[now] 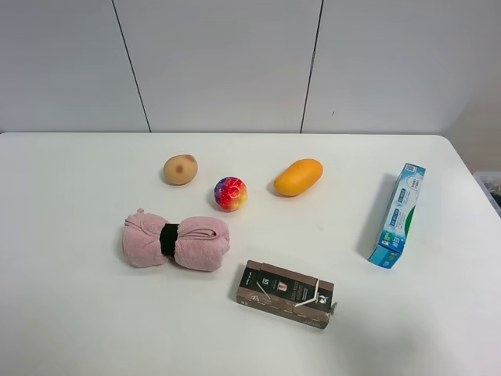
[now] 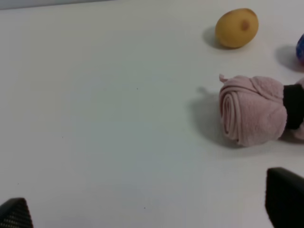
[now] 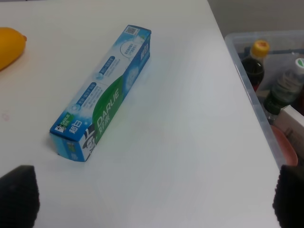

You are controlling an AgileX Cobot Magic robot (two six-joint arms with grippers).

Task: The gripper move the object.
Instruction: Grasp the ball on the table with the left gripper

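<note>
The object is a small round ball (image 1: 230, 193), red with yellow, green and purple-blue blotches. It lies on the white table (image 1: 78, 313) between a tan potato and an orange mango. Only a blue sliver of it shows at the edge of the left wrist view (image 2: 301, 49). Neither arm shows in the exterior high view. My left gripper (image 2: 149, 211) is open and empty, low over bare table, well short of the ball. My right gripper (image 3: 154, 199) is open and empty, near the toothpaste box at the table's right side, far from the ball.
The potato (image 1: 180, 169) and the mango (image 1: 298, 177) flank the ball. A rolled pink towel (image 1: 175, 242) with a black band lies in front of it. A dark carton (image 1: 286, 294) lies near the front. A toothpaste box (image 1: 398, 215) lies right. A bin of bottles (image 3: 270, 90) stands beyond the right edge.
</note>
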